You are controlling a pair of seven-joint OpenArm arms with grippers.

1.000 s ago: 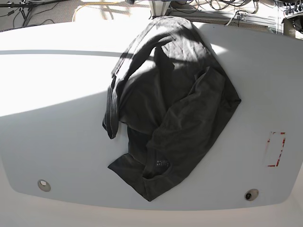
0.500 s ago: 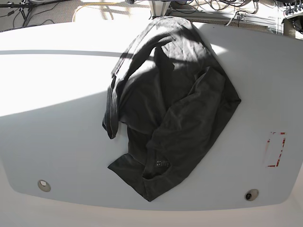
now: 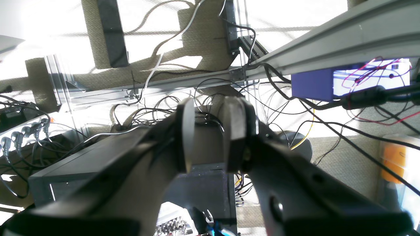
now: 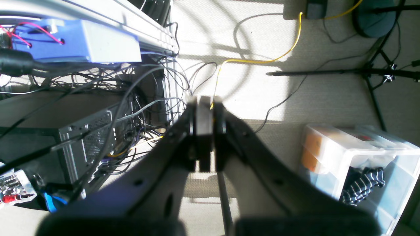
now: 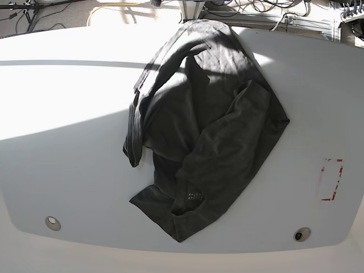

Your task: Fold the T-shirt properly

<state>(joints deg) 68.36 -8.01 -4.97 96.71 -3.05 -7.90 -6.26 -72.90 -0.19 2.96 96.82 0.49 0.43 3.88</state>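
Note:
The T-shirt (image 5: 205, 125) is a dark charcoal heap, crumpled and bunched, in the middle of the white table (image 5: 68, 142); a small pale print (image 5: 195, 197) shows near its front end. No arm appears in the base view. In the left wrist view my left gripper (image 3: 206, 134) hangs over the floor and cables, its jaws a little apart with nothing between them. My right gripper (image 4: 205, 131), seen by the right wrist camera, is shut on nothing, also above the floor.
A red-outlined rectangle (image 5: 331, 179) is marked on the table at the right. Two round holes (image 5: 52, 222) (image 5: 300, 234) sit near the front edge. Below the arms are a computer case (image 4: 92, 137), tangled cables, a plastic bin (image 4: 357, 157) and aluminium frame rails (image 3: 328, 42).

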